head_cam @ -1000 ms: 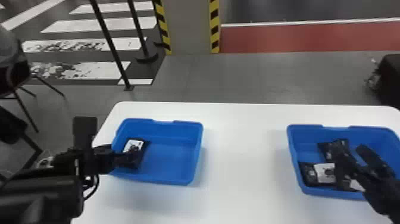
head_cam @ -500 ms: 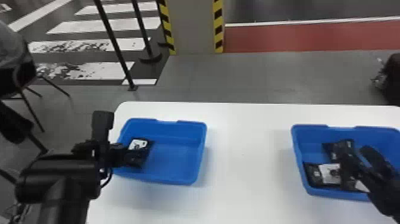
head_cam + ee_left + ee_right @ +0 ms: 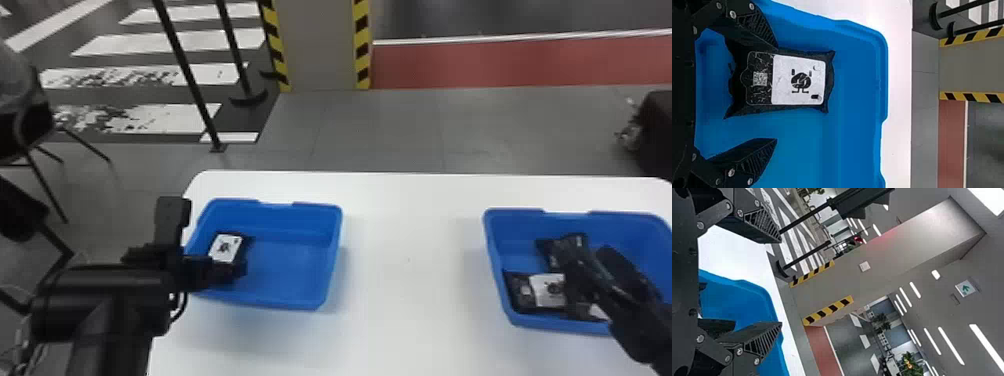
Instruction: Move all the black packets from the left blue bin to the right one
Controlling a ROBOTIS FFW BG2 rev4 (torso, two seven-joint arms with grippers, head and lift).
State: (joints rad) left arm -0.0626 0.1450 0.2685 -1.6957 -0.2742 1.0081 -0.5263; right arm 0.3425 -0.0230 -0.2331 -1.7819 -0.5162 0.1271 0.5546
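Blue walls hold the packets on both sides of the white table, and we think the job is nearly done. In the left blue bin we see one black packet, lying flat with its white label up. In the right blue bin we see a small heap of packets, maybe three, though the right arm covers part of the heap and we may miss one. So we judge that one packet is left to pick up, carry across and set down. The left gripper is at that last packet with its fingers wide apart, and it does not grip it. The right gripper has its fingers apart too, with no packet between them. The head view lets us see both bins at once, but there the left gripper hides part of the last packet. The left wrist view shows us much more of that packet, even the little square code. The right wrist view looks up past the bin's corner and shows us long lights and a green sign up high.
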